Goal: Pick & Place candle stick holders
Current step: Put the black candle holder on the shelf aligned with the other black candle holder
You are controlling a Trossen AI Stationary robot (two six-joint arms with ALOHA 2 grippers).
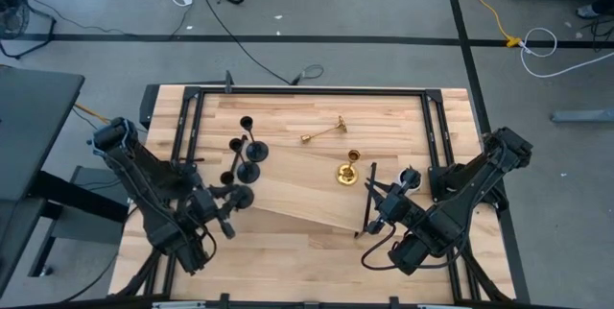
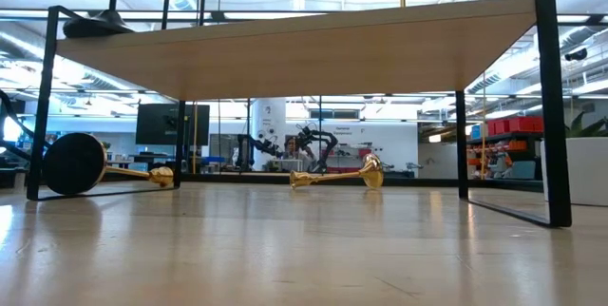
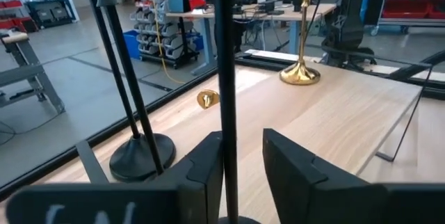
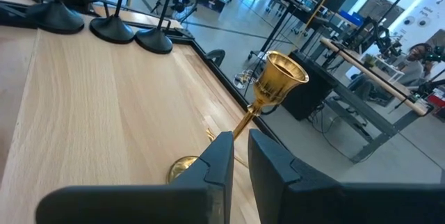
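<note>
Left tool (image 1: 233,200): fingers parted narrowly either side of thin matte black candlestick (image 3: 227,92), stem upright, left on pale wood worktop (image 1: 288,251), beside other black ones. Shiny gold candlestick (image 1: 324,132) lies on its side, far centre. Right tool (image 1: 371,215): narrow gap, nothing held.

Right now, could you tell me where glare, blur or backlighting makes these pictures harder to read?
Low view: bright ceiling lights backlight the raised board, so its underside reads dim and the black candlestick base is a silhouette. Left wrist view: the black stem between the left gripper is soft and close. Right wrist view: the gold candlestick shines sharply; the room behind blurs.
</note>
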